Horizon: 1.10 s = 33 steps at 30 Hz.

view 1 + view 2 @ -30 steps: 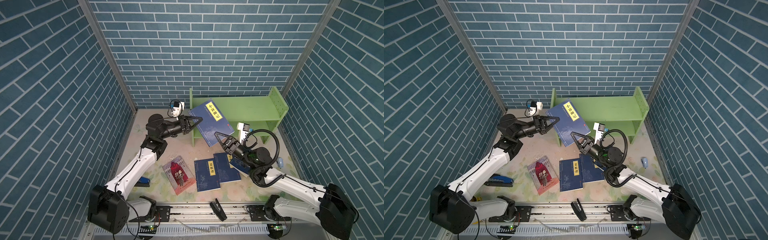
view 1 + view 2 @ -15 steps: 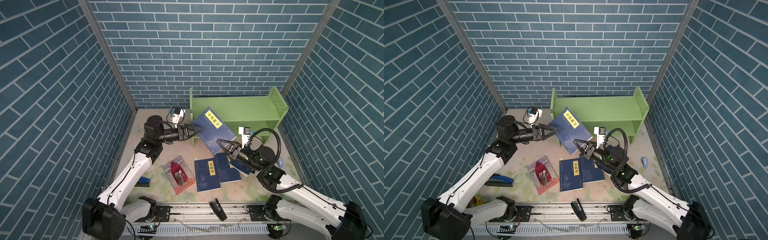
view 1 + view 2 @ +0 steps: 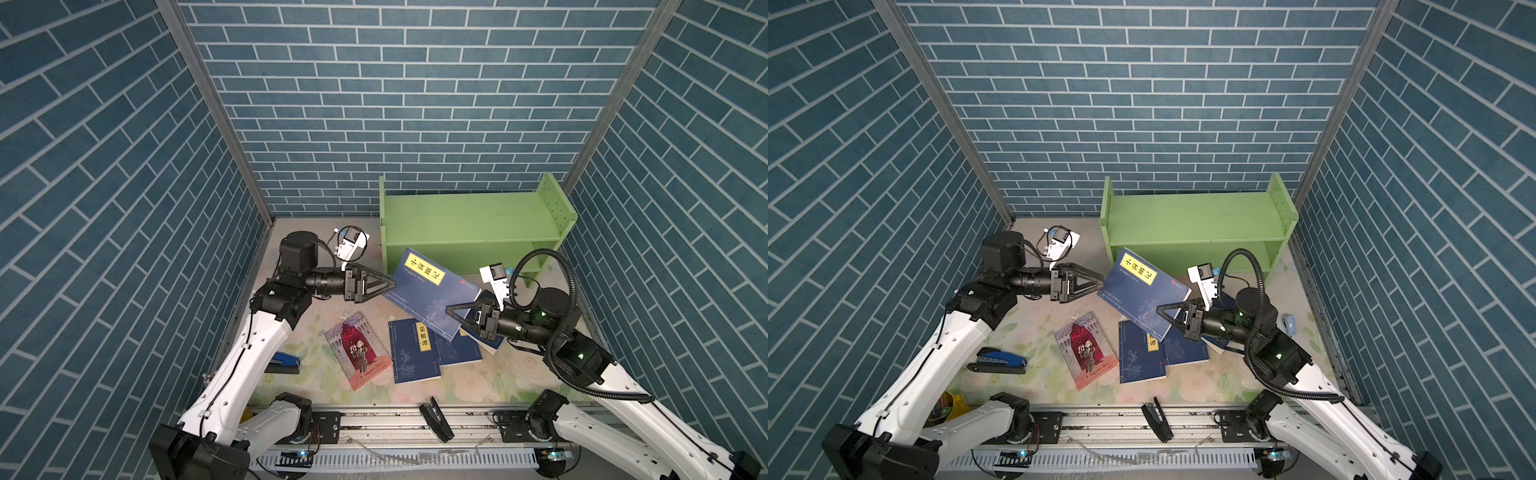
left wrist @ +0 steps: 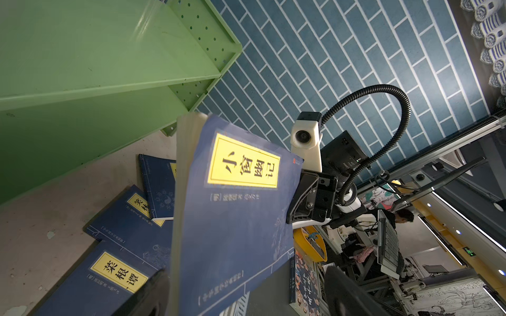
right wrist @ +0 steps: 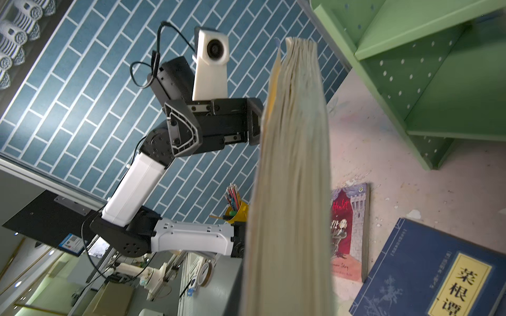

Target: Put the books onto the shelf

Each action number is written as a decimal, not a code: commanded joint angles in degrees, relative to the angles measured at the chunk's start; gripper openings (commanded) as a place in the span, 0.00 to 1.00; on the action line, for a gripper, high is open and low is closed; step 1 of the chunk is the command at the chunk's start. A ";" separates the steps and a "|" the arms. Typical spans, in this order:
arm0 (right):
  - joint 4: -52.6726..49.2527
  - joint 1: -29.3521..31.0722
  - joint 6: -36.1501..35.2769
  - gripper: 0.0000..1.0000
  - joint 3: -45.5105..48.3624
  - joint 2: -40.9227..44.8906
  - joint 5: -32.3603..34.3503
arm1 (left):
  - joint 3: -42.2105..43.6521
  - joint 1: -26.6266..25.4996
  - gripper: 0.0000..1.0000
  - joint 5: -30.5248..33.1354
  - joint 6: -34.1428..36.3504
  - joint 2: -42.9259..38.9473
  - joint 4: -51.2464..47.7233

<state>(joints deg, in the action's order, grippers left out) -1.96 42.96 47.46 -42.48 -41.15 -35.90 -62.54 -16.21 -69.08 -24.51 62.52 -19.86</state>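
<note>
A dark blue book point(image 3: 432, 291) with a yellow label hangs tilted above the table, in front of the green shelf point(image 3: 469, 216). My right gripper point(image 3: 449, 309) is shut on its near corner; in the right wrist view its page edge point(image 5: 293, 177) hides the fingers. My left gripper point(image 3: 392, 283) stands open at the book's left corner. In the left wrist view that book point(image 4: 235, 205) sits between the spread fingers point(image 4: 147, 295). On the table lie a red-and-grey book point(image 3: 358, 351) and three blue books, all labelled point(image 3: 413, 351). The shelf point(image 3: 1192, 220) holds nothing.
A blue stapler point(image 3: 282, 363) lies at the front left beside my left arm. A black clip-like object point(image 3: 436, 424) sits on the front rail. A small pale blue item point(image 3: 1288, 323) lies at the right edge. Brick walls close in three sides.
My left gripper has opened and let go of the book. The book, still held by the right gripper, has come down and forward, away from the shelf.
</note>
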 commanded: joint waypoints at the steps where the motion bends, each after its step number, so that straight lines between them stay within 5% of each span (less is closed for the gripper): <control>1: 1.38 -0.24 -2.51 0.00 -2.50 0.80 -6.56 | -2.22 0.47 0.89 -0.53 6.51 0.99 -6.00; 8: -6.99 -0.41 -5.90 0.00 -5.85 1.33 -6.10 | -6.74 0.56 0.89 0.68 18.07 1.55 -19.48; 14: -7.18 -0.34 -6.08 0.00 -6.92 0.09 -9.55 | -1.18 0.08 0.88 -9.69 1.49 2.07 -2.41; 19: -4.19 -0.35 -5.58 0.00 -6.19 -0.98 -10.97 | -0.92 -1.79 0.85 -12.23 -1.64 3.14 -0.21; 24: -2.01 -0.39 -5.93 0.00 -6.34 -4.12 -12.61 | -0.57 -4.86 0.66 -12.96 -2.38 3.03 -0.97; 32: -1.06 -1.12 -6.94 0.00 -6.26 -5.99 -12.35 | 0.84 -4.83 0.21 -10.98 -2.77 2.77 -0.91; 33: -1.03 -1.29 -6.94 0.06 -6.13 -5.93 -12.19 | 0.91 -4.91 0.17 -10.54 -2.82 2.67 -0.84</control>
<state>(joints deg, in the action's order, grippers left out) -6.68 42.39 43.03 -47.46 -47.29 -48.25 -62.19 -20.88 -79.66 -27.49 65.95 -21.52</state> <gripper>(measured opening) 0.109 0.184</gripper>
